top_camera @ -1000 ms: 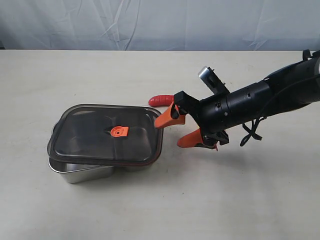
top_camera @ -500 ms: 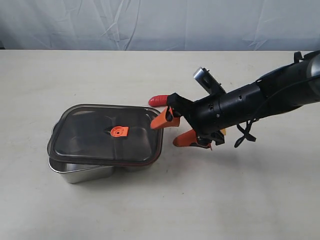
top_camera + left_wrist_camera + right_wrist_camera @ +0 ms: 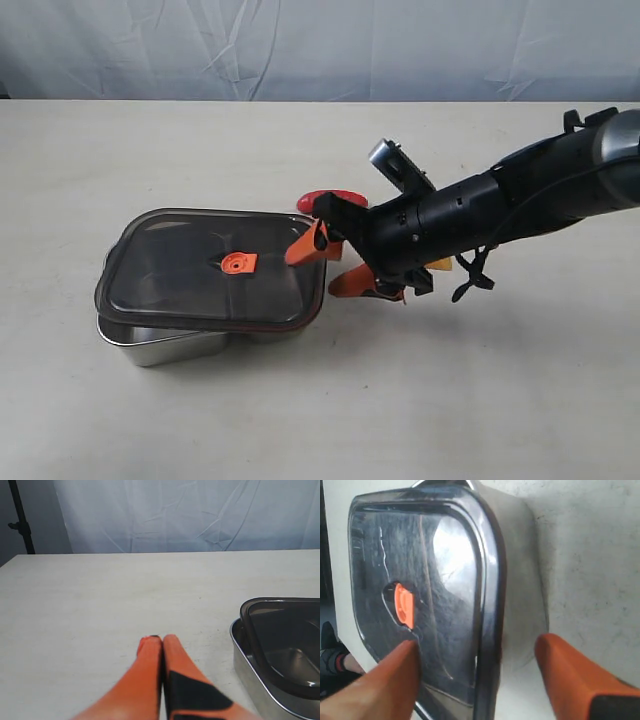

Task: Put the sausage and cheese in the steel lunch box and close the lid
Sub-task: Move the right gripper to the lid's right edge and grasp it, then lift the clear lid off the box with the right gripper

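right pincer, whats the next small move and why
Probably close the right pincer on the edge of the lid and lift it away: its open fingers straddle that rim, the lid covers the steel lunch box askew, and the sausage lies outside on the table.

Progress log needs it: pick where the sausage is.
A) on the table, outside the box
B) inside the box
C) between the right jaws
A: the sausage lies on the table, just past the far corner of the box and its lid.
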Action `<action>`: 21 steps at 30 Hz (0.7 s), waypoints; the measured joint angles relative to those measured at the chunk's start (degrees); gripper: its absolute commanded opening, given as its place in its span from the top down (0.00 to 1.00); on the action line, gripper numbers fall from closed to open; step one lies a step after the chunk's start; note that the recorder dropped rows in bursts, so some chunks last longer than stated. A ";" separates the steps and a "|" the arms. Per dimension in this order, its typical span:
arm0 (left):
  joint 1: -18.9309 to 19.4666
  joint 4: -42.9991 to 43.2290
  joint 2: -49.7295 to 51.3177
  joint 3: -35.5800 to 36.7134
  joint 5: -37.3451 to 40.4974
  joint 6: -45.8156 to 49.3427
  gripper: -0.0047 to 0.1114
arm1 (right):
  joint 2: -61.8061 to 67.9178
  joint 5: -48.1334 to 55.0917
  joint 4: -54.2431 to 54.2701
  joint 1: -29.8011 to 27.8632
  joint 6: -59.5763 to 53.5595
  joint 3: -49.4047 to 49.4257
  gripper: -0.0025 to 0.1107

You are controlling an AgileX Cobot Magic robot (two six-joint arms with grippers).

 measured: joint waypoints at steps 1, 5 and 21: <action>0.00 0.00 0.00 0.00 0.00 0.00 0.96 | 0.00 0.00 0.00 0.09 0.00 0.00 0.70; 0.00 0.00 0.00 0.00 0.00 0.00 0.96 | 0.00 -0.91 0.67 0.21 0.22 0.00 0.98; 0.00 0.00 0.00 0.00 0.00 0.00 0.96 | -2.99 2.24 0.92 0.21 -0.85 0.00 0.98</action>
